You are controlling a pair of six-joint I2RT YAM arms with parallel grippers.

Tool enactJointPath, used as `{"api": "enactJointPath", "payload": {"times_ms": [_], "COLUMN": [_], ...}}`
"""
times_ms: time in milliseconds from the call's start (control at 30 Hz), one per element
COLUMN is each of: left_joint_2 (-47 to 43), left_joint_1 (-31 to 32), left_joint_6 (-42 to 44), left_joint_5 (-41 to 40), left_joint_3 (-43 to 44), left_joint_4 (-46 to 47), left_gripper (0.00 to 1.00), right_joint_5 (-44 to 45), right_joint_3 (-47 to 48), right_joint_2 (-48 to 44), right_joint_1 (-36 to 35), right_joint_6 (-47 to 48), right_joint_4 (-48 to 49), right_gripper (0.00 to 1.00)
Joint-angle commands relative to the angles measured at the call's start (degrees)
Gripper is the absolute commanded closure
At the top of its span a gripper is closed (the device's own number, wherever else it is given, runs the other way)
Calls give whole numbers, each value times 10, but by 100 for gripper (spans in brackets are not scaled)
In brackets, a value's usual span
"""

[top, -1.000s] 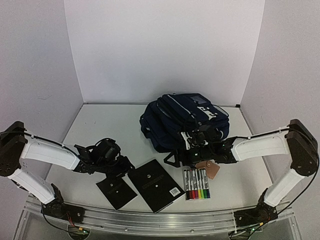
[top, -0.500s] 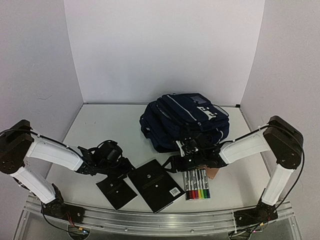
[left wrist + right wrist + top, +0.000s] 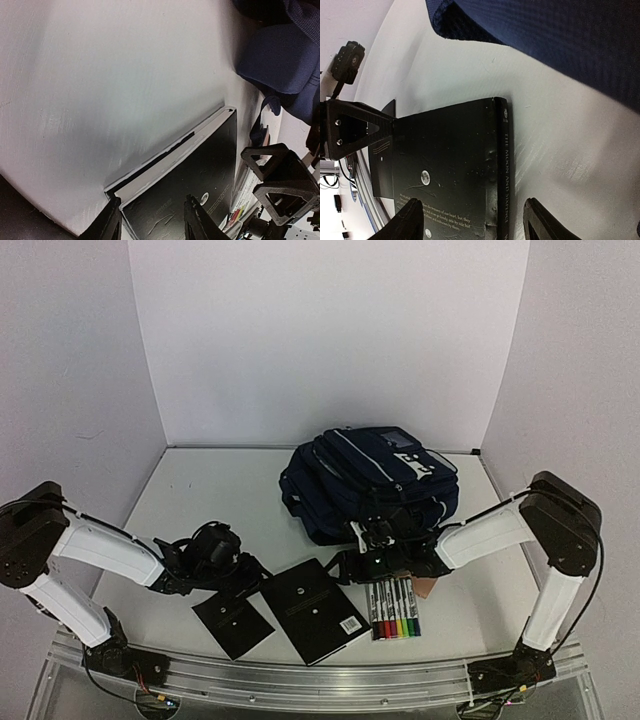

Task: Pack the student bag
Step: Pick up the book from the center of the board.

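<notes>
White table (image 3: 200, 500), left tool (image 3: 152, 202), right tool (image 3: 472, 202) both spread over book (image 3: 445, 145), student bag (image 3: 560, 45) cropped

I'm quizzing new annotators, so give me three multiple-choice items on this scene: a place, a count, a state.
1. Where is the marker set?
A) on the student bag
B) on the table, right of the larger black book
C) on the floor

2. How many black books lie on the table?
A) one
B) two
C) four

3. The right gripper has its fingers:
A) shut on a marker
B) open, astride the larger book's spine
C) out of view

Answers: B, the markers lie beside that book; B, a smaller black book lies left of the larger; B, the spine sits in their wide gap.
</notes>
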State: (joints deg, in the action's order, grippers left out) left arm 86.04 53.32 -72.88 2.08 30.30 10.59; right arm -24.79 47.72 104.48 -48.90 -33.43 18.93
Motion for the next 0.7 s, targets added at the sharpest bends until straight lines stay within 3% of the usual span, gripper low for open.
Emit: {"api": "enactJointPath", "payload": {"times_ms": [0, 667], "left_joint_2": [-31, -24], "left_joint_1": [2, 2], "left_joint_6": [19, 44], "left_joint_5": [9, 36], "left_joint_3": [-8, -27], "left_joint_4": [74, 186], "left_gripper": [59, 63], "right_joint_5": [-11, -36], "right_joint_3": [-2, -31], "right_joint_2": [14, 37], "right_joint_1": [1, 15], "right_joint_6": [-20, -85], "right_joint_4": [31, 101], "right_gripper": [35, 37]}}
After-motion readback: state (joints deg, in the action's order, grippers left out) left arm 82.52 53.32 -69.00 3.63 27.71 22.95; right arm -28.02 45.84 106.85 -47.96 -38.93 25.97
